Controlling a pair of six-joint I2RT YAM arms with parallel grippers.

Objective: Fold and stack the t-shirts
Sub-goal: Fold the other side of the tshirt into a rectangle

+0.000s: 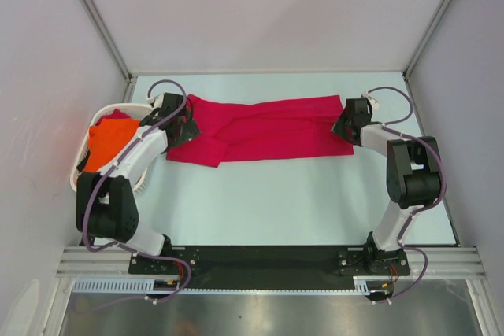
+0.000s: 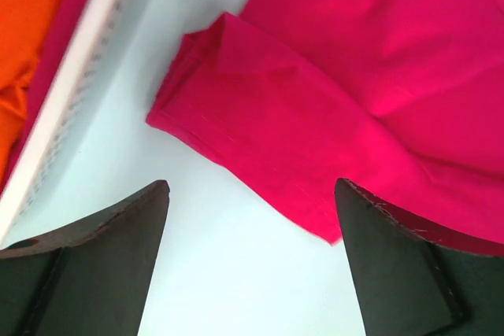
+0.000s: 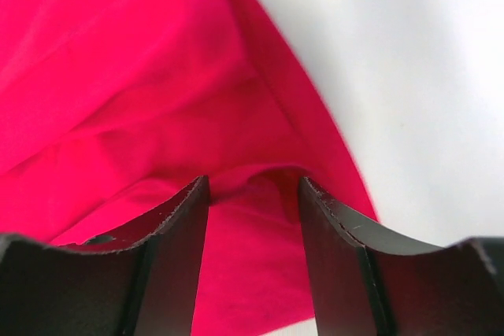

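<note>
Left pincer (image 2: pixel 250 194): jaws wide, nothing between them, bare table and part of the crimson shirt under the gap. A doubled corner of the crimson magenta-red soft cloth t-shirt (image 2: pixel 354 84) lies partly above the gap in the wrist view. Its lower edge runs down to the right-hand finger; I cannot tell whether they touch.

Right pincer (image 3: pixel 253 186): jaws part-way apart. A raised fold of the same shirt sits between them, and it looks loose rather than pinched.

Overhead view: the crimson shirt lies as a long, wrinkled band across the upper middle of the frame, one pincer at each end, on the pale blue-green table (image 1: pixel 276 202). The bright orange cloth t-shirt (image 1: pixel 106 143) is heaped in the white oval plastic basket (image 1: pixel 79 172) at the left of the frame.

Handling, my judgement: light, limp and not fragile. It will sag and drag when lifted, and creases won't hold by themselves. I'd take it at the end corners or hem, pinching all layers together.

Writing: no brand, label or print readable on either shirt.
</note>
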